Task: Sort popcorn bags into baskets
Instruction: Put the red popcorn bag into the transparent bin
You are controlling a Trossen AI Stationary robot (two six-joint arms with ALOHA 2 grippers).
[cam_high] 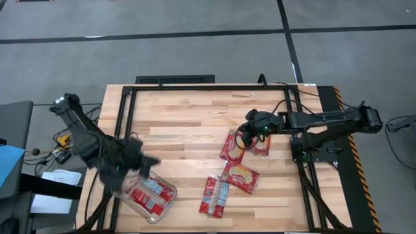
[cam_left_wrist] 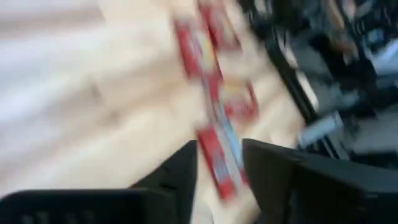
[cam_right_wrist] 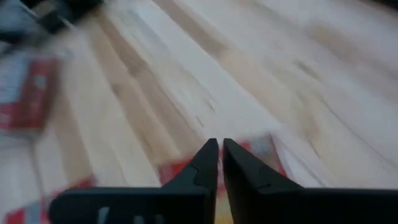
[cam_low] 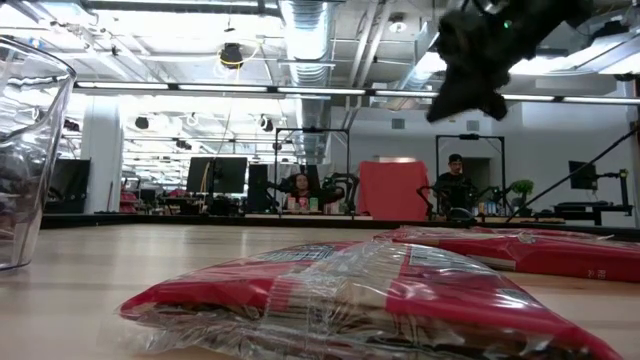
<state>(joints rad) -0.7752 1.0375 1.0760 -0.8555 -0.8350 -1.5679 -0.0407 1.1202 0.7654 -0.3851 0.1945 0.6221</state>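
Several red popcorn bags lie flat on the wooden table: two side by side (cam_high: 231, 147) (cam_high: 260, 144), one (cam_high: 240, 176) nearer, one (cam_high: 214, 196) nearest. More bags (cam_high: 151, 191) lie inside the clear plastic tub (cam_high: 122, 194) at the table's near left. My left gripper (cam_high: 147, 162) (cam_left_wrist: 219, 149) hovers open over the tub's far edge, holding nothing; its wrist view is blurred. My right gripper (cam_high: 246, 134) (cam_right_wrist: 219, 144) is shut and empty, above the two far bags and raised well off the table (cam_low: 470, 95).
The low view shows the nearest bag (cam_low: 350, 290) filling the foreground, another bag (cam_low: 520, 248) behind it and the tub wall (cam_low: 25, 150) at left. A black frame (cam_high: 195, 89) runs round the table. Bare wood lies at the far left. People sit in the room beyond.
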